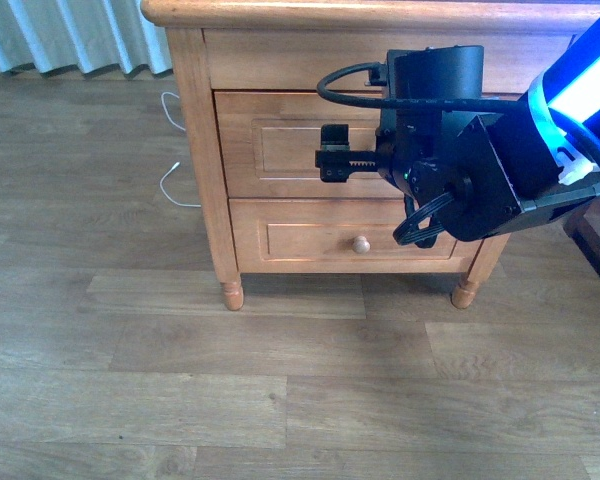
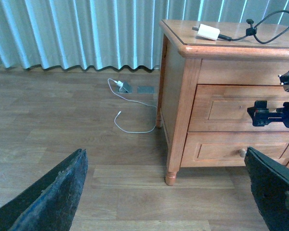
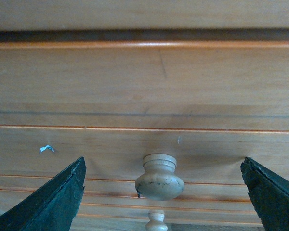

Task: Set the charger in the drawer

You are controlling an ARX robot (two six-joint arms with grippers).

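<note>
The charger (image 2: 207, 32), a small white block with a black looped cable (image 2: 269, 30), lies on top of the nightstand in the left wrist view; the front view does not show it. The drawer (image 1: 280, 150), the taller middle one, is shut. My right gripper (image 3: 161, 192) is open just in front of it, with its round knob (image 3: 159, 177) between the fingers (image 3: 53, 199) and not touching them. The right arm hides that knob in the front view. My left gripper (image 2: 164, 202) is open and empty, held back in front of the nightstand, higher than its top.
The shorter bottom drawer (image 1: 300, 240) has a like knob (image 1: 361, 244), which also shows in the right wrist view (image 3: 156, 221). A thin white cable (image 2: 130, 115) lies on the wood floor beside the nightstand's leg (image 2: 170, 177). A curtain (image 2: 77, 33) hangs behind.
</note>
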